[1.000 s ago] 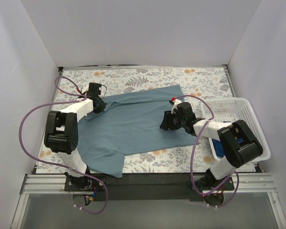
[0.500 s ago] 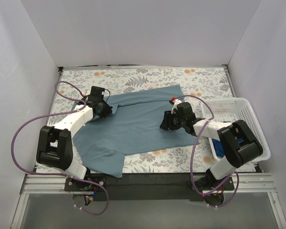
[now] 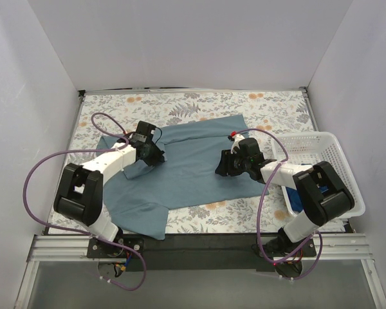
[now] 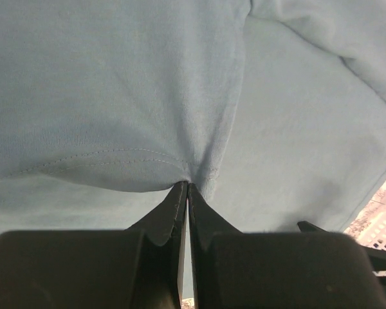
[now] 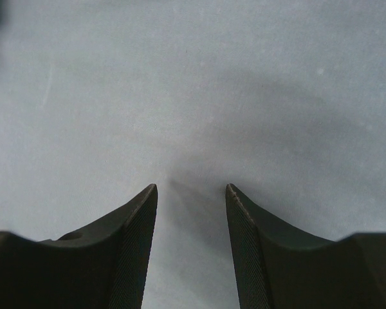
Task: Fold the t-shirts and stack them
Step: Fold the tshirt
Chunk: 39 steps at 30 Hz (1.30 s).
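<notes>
On worktop [image 3: 180, 106], slate-blue t-shirt [image 3: 193, 174] looks light, limp; left hand [image 4: 185, 187] pinches hemmed edge; right hand [image 5: 192, 188] half-spread over cloth, empty. Grip hems, corners.

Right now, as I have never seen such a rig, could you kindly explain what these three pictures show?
These are two robot arms bolted at the near edge of a table with a flowery cover. The wide picture comes from a fixed camera above and behind them. The other two come from a small camera on each wrist, looking along the fingers. A slate-blue t-shirt lies spread on the table. The left end effector is shut on a pinch of that shirt near a stitched hem, with a fold raised. The right end effector is open, low over the same shirt, and holds nothing. At the right stands a white basket with some darker blue cloth in it.
</notes>
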Motion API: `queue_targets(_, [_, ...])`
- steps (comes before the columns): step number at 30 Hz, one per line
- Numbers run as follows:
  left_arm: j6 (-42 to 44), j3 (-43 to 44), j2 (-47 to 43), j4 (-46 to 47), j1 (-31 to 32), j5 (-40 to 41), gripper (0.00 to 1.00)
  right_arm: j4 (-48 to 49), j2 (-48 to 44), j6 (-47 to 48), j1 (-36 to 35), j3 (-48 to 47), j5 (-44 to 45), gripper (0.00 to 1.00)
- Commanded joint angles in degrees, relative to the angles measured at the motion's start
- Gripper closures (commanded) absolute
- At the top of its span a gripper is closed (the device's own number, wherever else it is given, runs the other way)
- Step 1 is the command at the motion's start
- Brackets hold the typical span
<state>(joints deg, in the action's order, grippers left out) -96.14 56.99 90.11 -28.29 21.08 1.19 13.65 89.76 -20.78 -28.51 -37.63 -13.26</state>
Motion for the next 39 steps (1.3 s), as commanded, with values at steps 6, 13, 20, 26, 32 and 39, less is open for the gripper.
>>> queue_targets(6, [0.07, 0.58, 1.48, -0.97, 1.24, -1.90, 0.80, 2.08, 1.47, 0.73, 0.03, -1.84, -1.86, 0.47])
queue_targets(13, [2.00, -1.09, -8.97, -3.95, 0.89, 11.27, 0.43, 2.17, 2.00, 1.00, 0.04, -2.27, -3.09, 0.48])
queue_targets(20, [7.00, -15.31, -21.36, 2.35, -11.65, 13.14, 0.29, 2.35, 2.09, 1.17, 0.04, -2.19, -3.44, 0.48])
queue_targets(26, [8.25, -20.78, -22.35, 7.99, -14.66, 13.05, 0.25, 2.61, 2.00, 1.26, -0.05, -1.92, -3.79, 0.48])
queue_targets(32, [7.46, -21.92, -16.90, 11.94, -15.81, 13.31, 0.25, 2.70, 2.00, 1.26, 0.03, -1.84, -3.88, 0.48])
queue_targets(39, [5.87, -21.14, -13.56, 15.37, -15.81, 10.33, 0.28, 2.79, 2.18, 1.18, -0.05, -1.84, -4.06, 0.48])
